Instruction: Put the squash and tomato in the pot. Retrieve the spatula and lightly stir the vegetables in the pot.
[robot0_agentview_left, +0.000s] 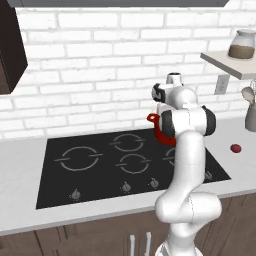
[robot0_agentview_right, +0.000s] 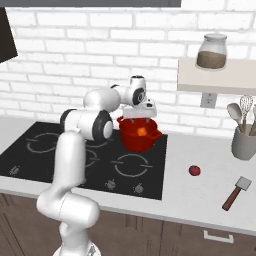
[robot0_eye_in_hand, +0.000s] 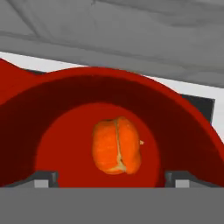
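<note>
The bright red pot stands at the back right of the cooktop, and the arm hides part of the pot in the left base view. An orange, lobed squash lies on the bottom of the pot; the squash also shows as an orange spot. My gripper hangs straight above the pot's mouth, open, with its fingertips wide apart and nothing between them. The small dark red tomato rests on the counter right of the cooktop, the tomato well away from the pot. A spatula with a brown handle lies near the counter's front right.
A grey utensil holder with tools stands at the right by the wall. Above it a shelf carries a glass jar. The black cooktop has knobs along its front edge. A white brick wall runs behind.
</note>
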